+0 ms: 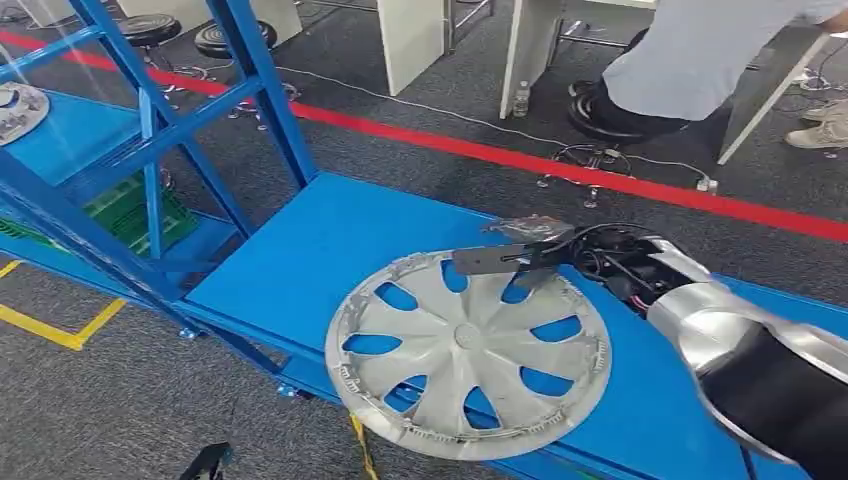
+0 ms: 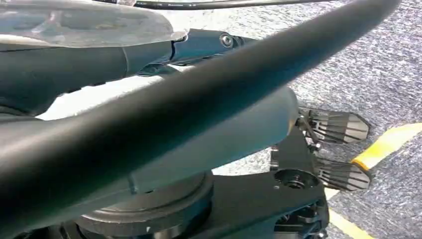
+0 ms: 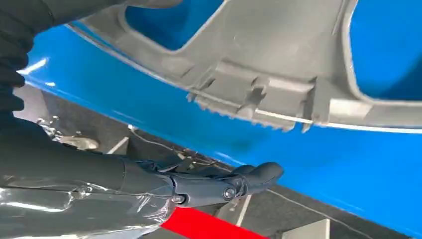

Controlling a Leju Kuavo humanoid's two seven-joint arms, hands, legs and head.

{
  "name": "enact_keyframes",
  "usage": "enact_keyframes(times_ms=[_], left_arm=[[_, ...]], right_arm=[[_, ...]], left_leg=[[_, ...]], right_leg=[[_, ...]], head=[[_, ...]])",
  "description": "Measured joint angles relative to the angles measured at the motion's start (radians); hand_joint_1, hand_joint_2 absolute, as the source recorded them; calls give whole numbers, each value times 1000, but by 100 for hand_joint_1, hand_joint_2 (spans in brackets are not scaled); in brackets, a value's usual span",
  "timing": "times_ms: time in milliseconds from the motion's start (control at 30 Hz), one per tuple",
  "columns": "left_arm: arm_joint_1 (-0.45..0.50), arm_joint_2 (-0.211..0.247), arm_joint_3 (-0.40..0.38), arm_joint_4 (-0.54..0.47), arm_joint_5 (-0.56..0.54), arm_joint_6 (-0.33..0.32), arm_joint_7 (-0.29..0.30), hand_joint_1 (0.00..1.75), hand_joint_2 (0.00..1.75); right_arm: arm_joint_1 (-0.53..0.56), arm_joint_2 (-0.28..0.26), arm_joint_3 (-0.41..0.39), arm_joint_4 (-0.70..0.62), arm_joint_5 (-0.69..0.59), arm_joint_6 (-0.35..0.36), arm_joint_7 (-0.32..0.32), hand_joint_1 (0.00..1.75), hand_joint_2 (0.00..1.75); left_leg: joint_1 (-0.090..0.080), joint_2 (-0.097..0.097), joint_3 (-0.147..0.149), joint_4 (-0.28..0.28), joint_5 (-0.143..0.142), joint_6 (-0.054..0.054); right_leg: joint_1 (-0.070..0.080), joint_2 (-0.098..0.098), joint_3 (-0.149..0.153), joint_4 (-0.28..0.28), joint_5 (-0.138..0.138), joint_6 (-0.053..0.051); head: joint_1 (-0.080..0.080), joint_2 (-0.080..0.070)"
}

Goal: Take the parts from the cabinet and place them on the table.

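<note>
A silver-grey hubcap (image 1: 468, 355) lies flat on the blue table (image 1: 300, 250), its near rim hanging over the table's front edge. My right hand (image 1: 535, 255) reaches in from the right at the hubcap's far rim, with dark fingers stretched over it. In the right wrist view the ribbed rim (image 3: 259, 99) runs between the thumb side and an outstretched finger (image 3: 224, 184), with a gap between finger and rim. A second hubcap (image 1: 15, 110) rests on a shelf of the blue cabinet (image 1: 150, 130) at the left. My left hand (image 2: 199, 45) hangs low over the floor, a finger straight, holding nothing.
A green crate (image 1: 130, 215) sits low in the cabinet. Red tape (image 1: 600, 175) crosses the grey carpet behind the table, and yellow tape (image 1: 60, 335) marks the floor at the left. A person (image 1: 700, 60) sits at the back right among stools (image 1: 235, 40) and white desks.
</note>
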Motion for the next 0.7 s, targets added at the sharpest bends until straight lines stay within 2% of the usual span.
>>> enact_keyframes(times_ms=[700], left_arm=[[-2,0,-5,0,6,3,0,0,0]], right_arm=[[61,3,4,0,-8,21,-45,0,175]], left_leg=[[0,0,0,0,0,0]], right_leg=[[0,0,1,0,0,0]], head=[[0,0]])
